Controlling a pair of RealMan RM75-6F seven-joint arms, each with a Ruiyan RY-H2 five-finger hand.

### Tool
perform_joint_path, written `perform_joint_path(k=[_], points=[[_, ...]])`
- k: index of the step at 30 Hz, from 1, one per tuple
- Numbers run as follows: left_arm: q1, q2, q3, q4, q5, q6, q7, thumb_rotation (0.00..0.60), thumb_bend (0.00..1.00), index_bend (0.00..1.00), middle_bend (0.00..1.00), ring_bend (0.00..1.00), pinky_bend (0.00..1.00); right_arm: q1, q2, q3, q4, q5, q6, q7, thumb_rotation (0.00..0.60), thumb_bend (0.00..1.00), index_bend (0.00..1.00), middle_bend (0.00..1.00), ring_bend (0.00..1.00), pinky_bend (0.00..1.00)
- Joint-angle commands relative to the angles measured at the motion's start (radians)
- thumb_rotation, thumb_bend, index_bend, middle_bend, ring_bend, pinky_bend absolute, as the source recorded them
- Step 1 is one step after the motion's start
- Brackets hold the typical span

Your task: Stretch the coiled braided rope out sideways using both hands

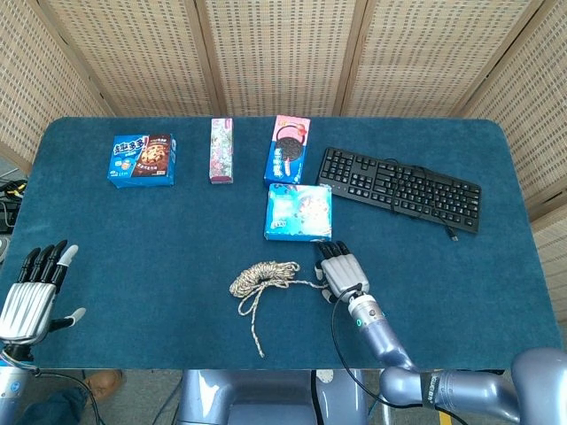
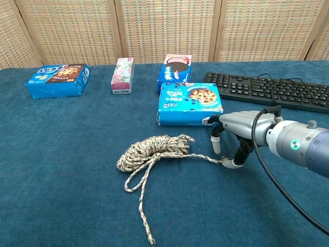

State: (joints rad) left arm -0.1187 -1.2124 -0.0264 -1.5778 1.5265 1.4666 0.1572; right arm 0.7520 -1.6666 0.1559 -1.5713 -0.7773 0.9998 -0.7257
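The braided rope (image 1: 264, 276) lies coiled on the blue table, with one tail running toward the front edge and a short end (image 2: 222, 161) pointing right. My right hand (image 2: 241, 129) hangs over that short end with its fingers (image 2: 216, 144) pointing down. Its thumb tip (image 2: 231, 163) touches the table right at the rope's end, and nothing is pinched. The head view shows the right hand (image 1: 341, 273) just right of the coil. My left hand (image 1: 32, 297) is far off at the table's left front edge, with its fingers spread and nothing in it. The chest view does not show it.
A blue cookie box (image 2: 189, 103) lies just behind the rope and my right hand. A black keyboard (image 1: 400, 189) is at the back right. Along the back stand an Oreo box (image 1: 287, 149), a pink box (image 1: 221, 150) and a blue snack box (image 1: 142, 159).
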Motion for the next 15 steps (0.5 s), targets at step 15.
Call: perform_joint_path(k=[15], points=[[-0.001, 0.0, 0.0, 0.001, -0.001, 0.001, -0.004, 0.6, 0.0, 0.0, 0.0, 0.0, 0.0, 0.02, -0.047, -0.018, 0.028, 0.005, 0.018, -0.006, 0.6, 0.33, 0.51, 0.0, 0.0, 0.0]])
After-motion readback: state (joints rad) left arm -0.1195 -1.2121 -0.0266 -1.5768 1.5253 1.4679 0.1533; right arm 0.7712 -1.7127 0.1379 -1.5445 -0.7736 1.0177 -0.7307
